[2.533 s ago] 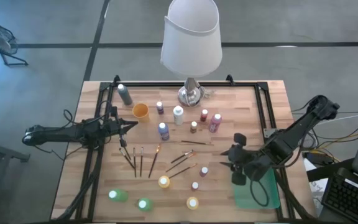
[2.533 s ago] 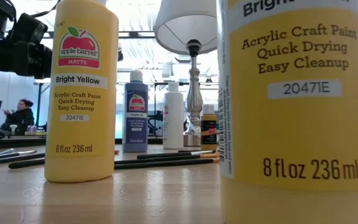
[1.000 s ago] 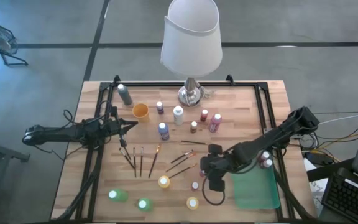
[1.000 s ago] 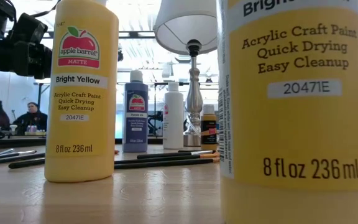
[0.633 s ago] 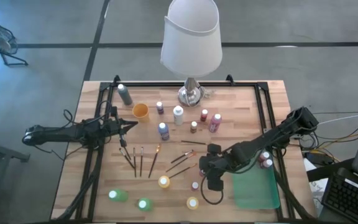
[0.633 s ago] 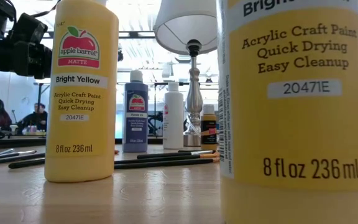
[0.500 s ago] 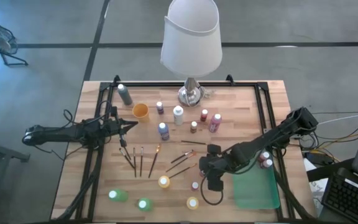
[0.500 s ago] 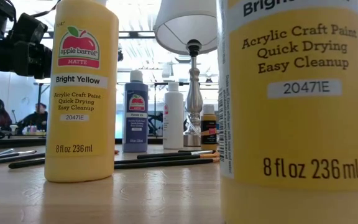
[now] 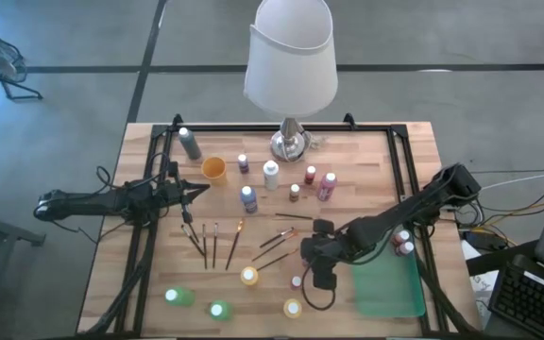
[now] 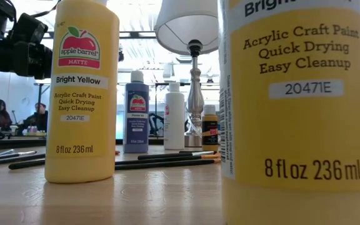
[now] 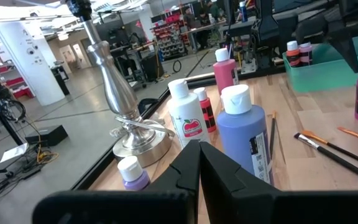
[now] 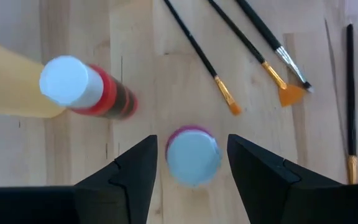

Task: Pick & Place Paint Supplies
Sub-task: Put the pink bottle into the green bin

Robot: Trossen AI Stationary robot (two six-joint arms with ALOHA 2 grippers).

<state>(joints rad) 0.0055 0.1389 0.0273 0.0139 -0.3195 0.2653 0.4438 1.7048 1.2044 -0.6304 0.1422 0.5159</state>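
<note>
My right gripper (image 9: 312, 257) hangs open over the table's near middle, pointing down. In the right wrist view its fingers (image 12: 191, 146) stand either side of a small upright magenta bottle with a white cap (image 12: 192, 155), without touching it. A red white-capped bottle (image 12: 82, 87) stands close by. Several dark-handled paintbrushes (image 9: 211, 244) lie flat on the wood, more (image 12: 253, 37) just beyond the magenta bottle. Other small bottles (image 9: 270, 174) stand upright near the lamp. My left gripper (image 9: 199, 189) waits shut at the table's left, facing a blue-purple bottle (image 11: 244, 134).
A tall lamp with a white shade (image 9: 291, 66) stands at the far middle. The green tray (image 9: 390, 291) lies at the near right, with two small bottles (image 9: 402, 246) at its far end. Yellow (image 9: 249, 276) and green bottles (image 9: 179, 297) stand along the near edge.
My right arm has swung from above the green tray toward the table's left and now hangs over the magenta bottle; in the last second it has only crept slightly farther left. The left arm and all the supplies have stayed put.
</note>
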